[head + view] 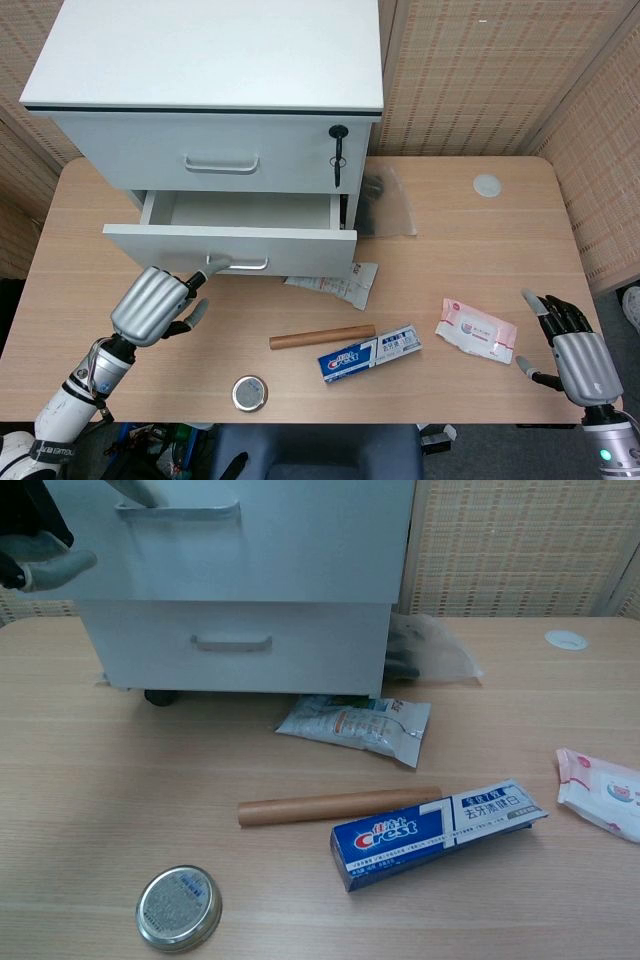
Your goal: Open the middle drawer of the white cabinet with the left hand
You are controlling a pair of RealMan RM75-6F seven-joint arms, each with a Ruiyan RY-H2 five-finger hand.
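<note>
1. I see the middle drawer (232, 240) of the white cabinet (210, 95) pulled partway out toward me, its bare interior showing from the head view.
2. My left hand (150, 305) sits just in front of the drawer's left half, one finger (215, 264) hooked over the drawer handle (240, 264), the rest curled in.
3. In the chest view that handle (178, 511) is at the top edge, with the thumb (50, 568) poking in from the left.
4. The cabinet stands at the back left of a light wooden table (480, 240); woven panels line the wall behind.
5. A foil packet (330, 284) lies partly under the drawer front; a clear bag (390, 200) rests beside the cabinet.
6. Nearer me are a brown stick (322, 337), a toothpaste box (370, 352) touching its end, and a round tin (249, 393).
7. A wipes pack (476, 329) lies to the right, a white disc (487, 184) far back.
8. My right hand (575, 355) hovers at the table's right edge, fingers apart, holding nothing.
</note>
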